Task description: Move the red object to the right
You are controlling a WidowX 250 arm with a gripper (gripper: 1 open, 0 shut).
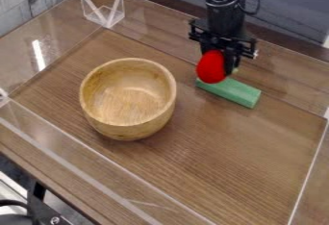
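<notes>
The red object point(211, 67), a small rounded toy, hangs between the black fingers of my gripper point(216, 62), which is shut on it. It is lifted off the table, just above the left end of a flat green block point(236, 91) that lies on the wood. The gripper points almost straight down from the black arm point(222, 8) at the back. The toy's green top is hidden by the fingers.
A wooden bowl point(127, 97) stands left of centre on the brown table. Clear acrylic walls point(52, 37) fence the work area, with a small clear stand point(103, 12) at the back left. The right wall edge point(313, 162) runs along the right side.
</notes>
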